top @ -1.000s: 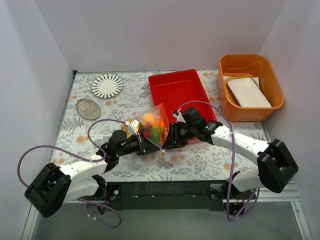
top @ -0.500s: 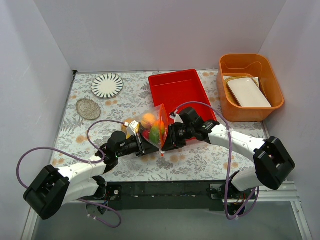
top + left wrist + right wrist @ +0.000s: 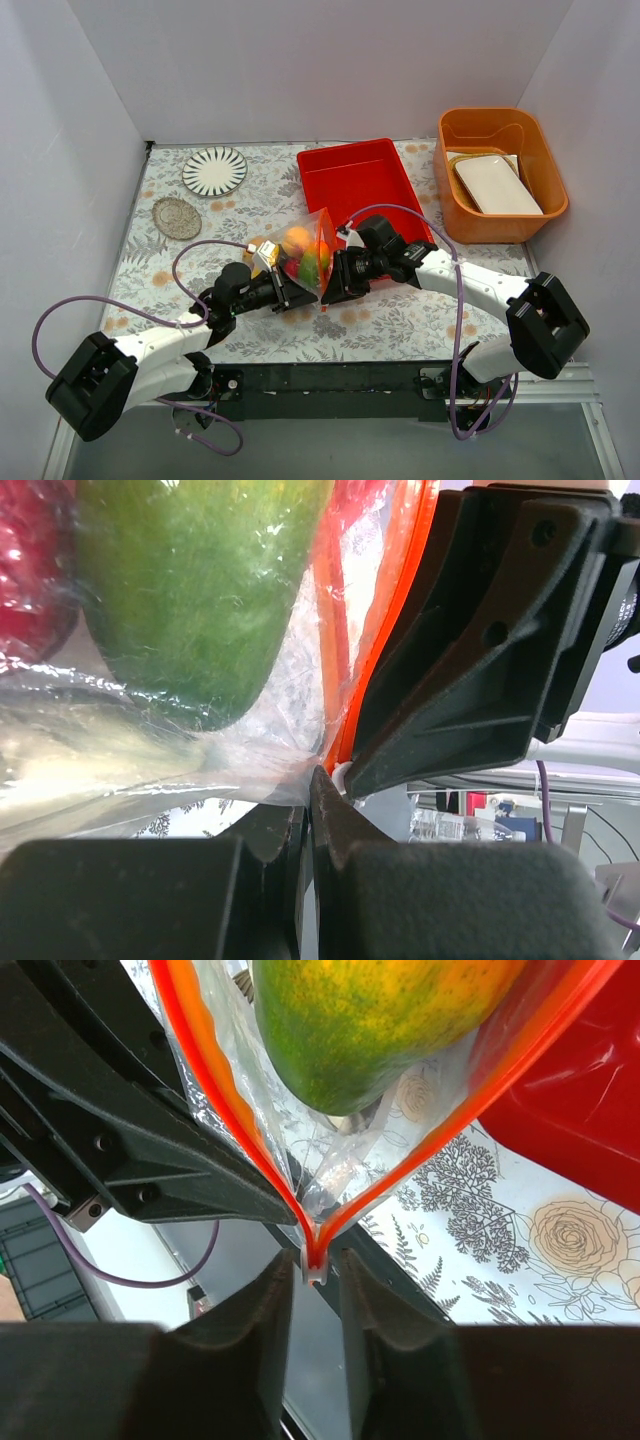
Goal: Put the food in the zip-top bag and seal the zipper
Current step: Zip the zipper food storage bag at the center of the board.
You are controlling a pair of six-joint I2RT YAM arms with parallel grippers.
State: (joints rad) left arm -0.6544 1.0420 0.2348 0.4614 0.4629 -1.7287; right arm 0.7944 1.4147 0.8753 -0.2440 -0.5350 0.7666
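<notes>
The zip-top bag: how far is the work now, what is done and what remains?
Done: the toy fruits, a mango among them, lie inside the bag. In hand: the left gripper is shut on the bag's corner, and the right gripper straddles the slider, jaws slightly apart. Remaining: the zipper strips spread in a V, so the mouth is not sealed.

food (image 3: 310,267) in zip-top bag (image 3: 318,225) | tray (image 3: 355,185) behind bag | bin (image 3: 490,125) right of tray

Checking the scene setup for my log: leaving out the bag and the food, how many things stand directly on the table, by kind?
Red tray: 1
Orange bin: 1
Striped round plate: 1
Grey patterned disc: 1
Total: 4
</notes>
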